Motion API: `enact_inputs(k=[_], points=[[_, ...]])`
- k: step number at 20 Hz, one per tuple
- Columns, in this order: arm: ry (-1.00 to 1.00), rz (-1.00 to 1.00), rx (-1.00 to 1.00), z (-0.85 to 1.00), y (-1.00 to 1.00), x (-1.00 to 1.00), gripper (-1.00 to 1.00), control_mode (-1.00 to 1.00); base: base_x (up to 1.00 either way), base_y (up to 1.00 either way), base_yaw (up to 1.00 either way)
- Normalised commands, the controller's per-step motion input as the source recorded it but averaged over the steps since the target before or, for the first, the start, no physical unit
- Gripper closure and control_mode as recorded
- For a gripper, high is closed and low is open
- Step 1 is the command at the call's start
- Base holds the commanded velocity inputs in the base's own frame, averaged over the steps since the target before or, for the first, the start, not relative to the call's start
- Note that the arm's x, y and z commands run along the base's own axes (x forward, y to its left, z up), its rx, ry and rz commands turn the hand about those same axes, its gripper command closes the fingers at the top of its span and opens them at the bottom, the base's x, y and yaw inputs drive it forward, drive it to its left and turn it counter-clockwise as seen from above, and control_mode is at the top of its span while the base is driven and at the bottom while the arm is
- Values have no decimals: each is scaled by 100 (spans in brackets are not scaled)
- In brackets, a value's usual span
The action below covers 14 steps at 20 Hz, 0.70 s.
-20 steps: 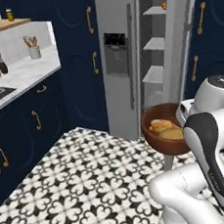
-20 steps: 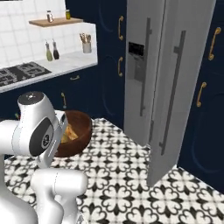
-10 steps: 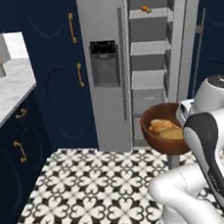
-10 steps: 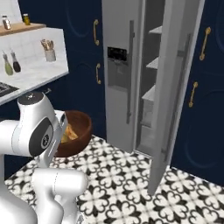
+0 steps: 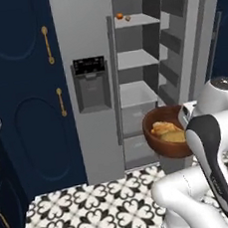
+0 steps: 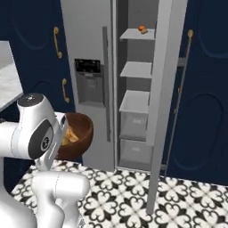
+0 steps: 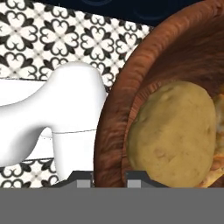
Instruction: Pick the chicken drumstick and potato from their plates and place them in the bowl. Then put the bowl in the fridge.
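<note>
Navy cabinets and a patterned tile floor frame the fridge, whose right door stands open so that grey shelves and lower drawers are exposed. A small orange item is seen on the top shelf. The bowl is held in the air in front of the arm, near the open compartment at about drawer height, with the potato and the drumstick lying inside it. In the hand view the gripper is seen with its fingertips set either side of the bowl's thick rim, so it is judged to be pinched on that rim, though the contact itself is hidden at the bottom of the frame.

The carry is judged nearly done; only placement on a shelf is left. Trouble could come from the one-sided rim hold: the bowl could be tipped by its load and the food spilled. The shelf edge or the open door could also be struck if the bowl is brought in too low or too far right.
</note>
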Motion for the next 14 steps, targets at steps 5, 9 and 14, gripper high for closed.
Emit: enact_inputs(k=[5, 9, 14], points=[[0, 0, 0, 0, 0, 0, 100, 100, 30, 17, -44], [0, 0, 0, 0, 0, 0, 100, 100, 4, 9, -11], [0, 0, 0, 0, 0, 0, 100, 100, 59, 27, -8]])
